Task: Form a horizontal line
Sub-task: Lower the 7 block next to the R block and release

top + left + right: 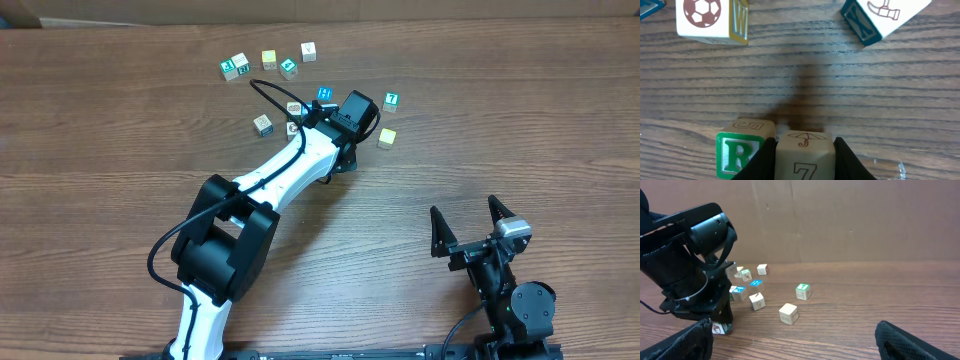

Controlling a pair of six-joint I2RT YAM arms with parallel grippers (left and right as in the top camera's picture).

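The umbrella block [804, 155], pale with a dark brown umbrella on top and a 7 on its near face, sits between the left fingers [849, 161]. The two dark pads are closed against its opposite sides. It appears to be down on the wooden surface [800, 85], though the wrist view does not settle whether it is touching or just lifted.

Just outside one finger stands the green R block [737, 152], beside the held block with that finger's tip between them. Past the fingertips, across a stretch of bare surface, lie the soccer-ball block [710, 20] to one side and the hammer block [882, 17], turned at an angle, to the other.

From overhead, the left arm [290, 170] reaches into a loose scatter of blocks. A yellow block [387, 137] and a teal block [391, 100] lie near the fingers on one side, and several more blocks [269, 59] form an uneven row beyond them.

The right fingers [438, 235] are well apart from all the blocks. They are spread wide with nothing between them.
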